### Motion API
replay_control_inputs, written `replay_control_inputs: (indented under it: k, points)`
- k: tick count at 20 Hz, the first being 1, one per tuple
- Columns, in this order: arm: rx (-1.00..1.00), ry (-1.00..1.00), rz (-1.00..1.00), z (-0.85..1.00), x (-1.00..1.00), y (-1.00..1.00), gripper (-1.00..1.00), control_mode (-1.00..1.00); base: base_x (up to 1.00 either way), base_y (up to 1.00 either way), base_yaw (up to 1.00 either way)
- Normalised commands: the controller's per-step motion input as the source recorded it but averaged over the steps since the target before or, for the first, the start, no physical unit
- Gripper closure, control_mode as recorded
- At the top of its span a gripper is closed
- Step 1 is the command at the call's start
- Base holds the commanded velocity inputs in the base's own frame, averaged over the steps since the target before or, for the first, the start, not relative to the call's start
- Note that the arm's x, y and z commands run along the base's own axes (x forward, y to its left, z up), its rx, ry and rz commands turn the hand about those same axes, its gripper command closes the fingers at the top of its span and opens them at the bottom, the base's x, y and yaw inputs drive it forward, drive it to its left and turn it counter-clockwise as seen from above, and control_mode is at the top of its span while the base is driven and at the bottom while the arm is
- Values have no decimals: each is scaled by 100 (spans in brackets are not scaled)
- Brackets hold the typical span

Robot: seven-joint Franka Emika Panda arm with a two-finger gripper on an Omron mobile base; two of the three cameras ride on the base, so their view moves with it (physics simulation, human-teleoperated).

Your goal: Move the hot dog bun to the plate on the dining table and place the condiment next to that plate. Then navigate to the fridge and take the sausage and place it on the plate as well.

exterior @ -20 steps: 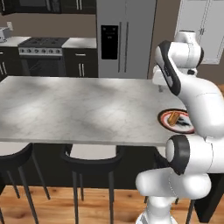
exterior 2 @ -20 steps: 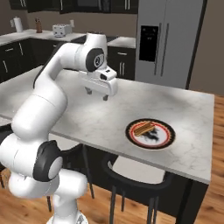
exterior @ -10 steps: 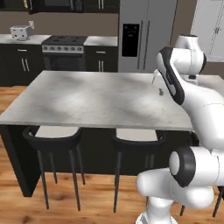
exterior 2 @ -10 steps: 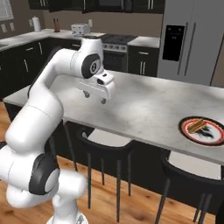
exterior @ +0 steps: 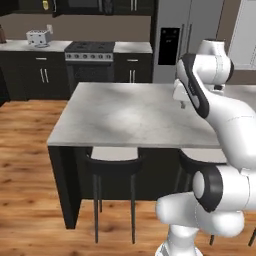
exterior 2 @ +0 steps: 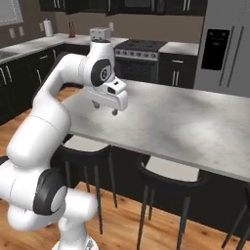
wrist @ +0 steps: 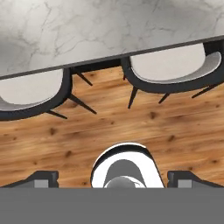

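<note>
My gripper [exterior 2: 105,108] hangs open and empty over the near edge of the grey marble dining table [exterior 2: 195,127]. In the left base view the gripper [exterior: 182,103] sits at the table's right side, fingers pointing down. In the hand view the two dark fingertips [wrist: 42,177] stand far apart with nothing between them, and the table [wrist: 109,30] lies across the top. The steel fridge [exterior: 185,40] stands behind the table against the back wall; in the right base view the fridge [exterior 2: 224,49] is at the far right.
Two black stools [exterior 2: 85,149] [exterior 2: 171,173] are tucked under the table's near side; the hand view looks down on stool seats [wrist: 175,70]. A stove [exterior: 90,47] and a toaster [exterior: 39,37] sit along the back counter. Wooden floor [exterior: 25,165] lies to the left.
The whole scene has slid right in both base views, so the base has driven left along the table. The plate left the frame on the right. The arm's pose is unchanged.
</note>
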Motion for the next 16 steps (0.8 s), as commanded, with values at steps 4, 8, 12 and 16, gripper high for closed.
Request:
replay_control_inputs:
  k: [4,8,12,16]
  points:
    - [0,0,0,0,0,0,-100,100,22,100,-15]
    - [0,0,0,0,0,0,-100,100,25,100,-17]
    - [0,0,0,0,0,0,-100,100,25,100,-16]
    - [0,0,0,0,0,0,-100,100,25,100,-16]
